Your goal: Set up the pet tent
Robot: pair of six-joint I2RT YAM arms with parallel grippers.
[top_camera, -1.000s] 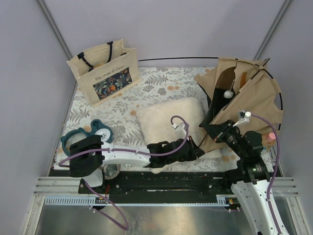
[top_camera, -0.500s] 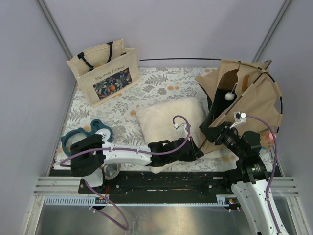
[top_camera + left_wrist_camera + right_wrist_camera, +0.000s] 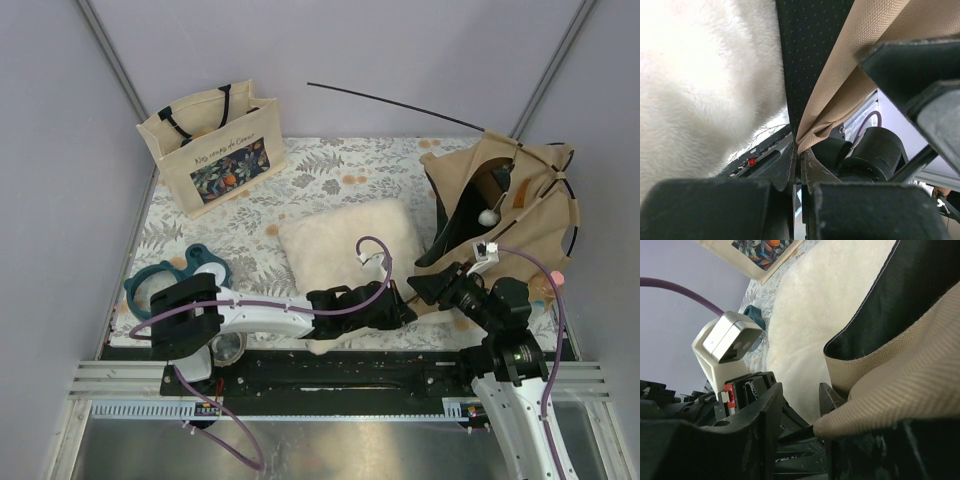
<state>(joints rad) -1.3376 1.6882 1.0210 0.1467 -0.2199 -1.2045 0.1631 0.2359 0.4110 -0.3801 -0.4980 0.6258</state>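
The tan pet tent (image 3: 520,205) stands half collapsed at the right of the table, its dark inside and white pompom (image 3: 487,216) showing. One thin black pole (image 3: 400,101) juts from its top toward the far left, in the air. My left gripper (image 3: 408,308) is at the tent's near left corner and is shut on a fold of the tan fabric (image 3: 812,127). My right gripper (image 3: 425,290) is just beside it, its jaws apart (image 3: 801,390), with the tent's hem (image 3: 890,390) draped over its right finger.
A fluffy cream pillow (image 3: 345,245) lies mid-table, touching the tent's left side. A beige tote bag (image 3: 215,150) stands at the far left. A teal object (image 3: 175,280) lies near left. The floral mat (image 3: 330,170) covers the table.
The tent has shifted right and turned. Its long pole, earlier lying arched along the back edge, now points up and left in the air. Both grippers stay at the near corner.
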